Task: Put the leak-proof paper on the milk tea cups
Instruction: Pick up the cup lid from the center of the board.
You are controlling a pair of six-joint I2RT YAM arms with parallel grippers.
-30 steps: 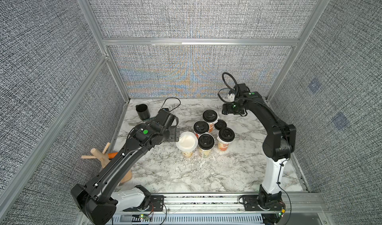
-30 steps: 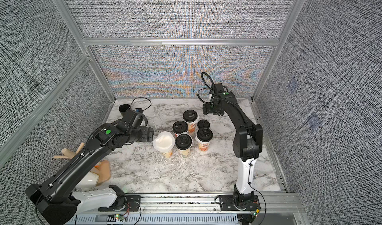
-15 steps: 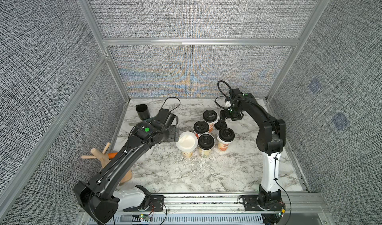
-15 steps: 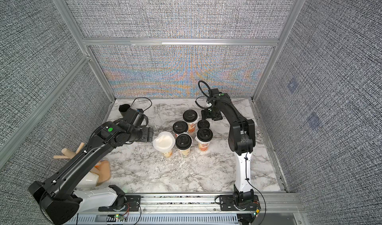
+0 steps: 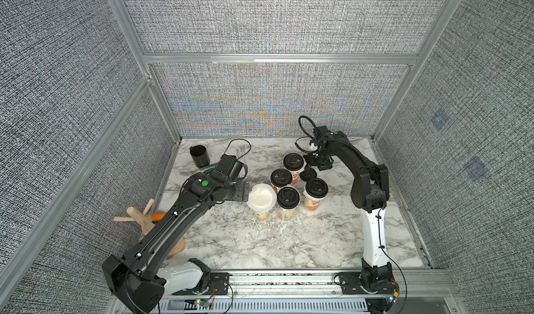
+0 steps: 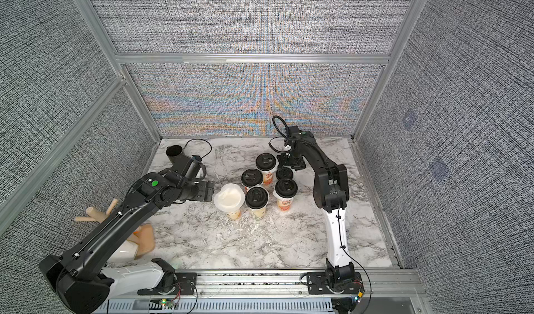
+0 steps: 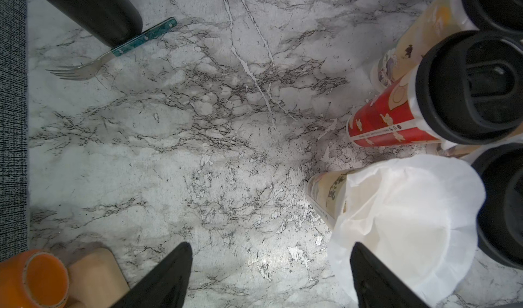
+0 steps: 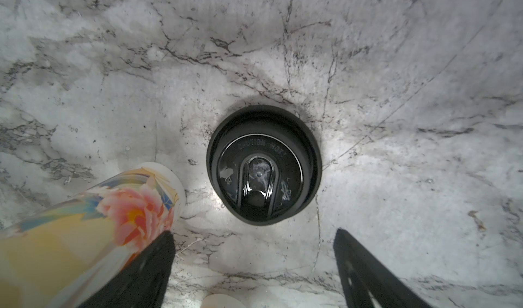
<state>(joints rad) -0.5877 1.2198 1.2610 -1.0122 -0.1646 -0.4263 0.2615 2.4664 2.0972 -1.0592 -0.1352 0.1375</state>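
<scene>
1. Checking the left gripper (image 7: 271,247): fingers spread wide, released. Only bare marble table (image 7: 198,150) lies between them.
2. One left finger overlaps the edge of the leak-proof paper (image 7: 410,221) in the left wrist view. Touching or not, cannot tell.
3. That paper is draped over the mouth of the near-left cup (image 5: 261,213), with its edges crumpled and hanging past the rim. In both top views the left gripper sits just left of it.
4. On the right gripper (image 8: 254,233), fingers are also wide apart, released, gripping nothing.
5. Just ahead of the right fingers the loose lid (image 8: 263,165) lies flat on the marble, "CAUTION HOT" readable on top. In the top views it sits low between the cups on the right side of the cluster.
6. One right finger is just beside the flower-print cup (image 8: 113,216). Contact cannot be told.
7. All five milk tea cups (image 5: 284,214) stand upright, clustered mid-table. Four wear black lids (image 5: 294,161); the fifth has only the paper.
8. The right gripper points down at the far-right edge of the cluster.
9. At far left a black mug (image 5: 199,155) stands with a fork (image 7: 113,54) lying beside it.
10. At near left are a wooden stand (image 5: 138,215) and an orange cup (image 7: 34,278), well apart from the cluster.
</scene>
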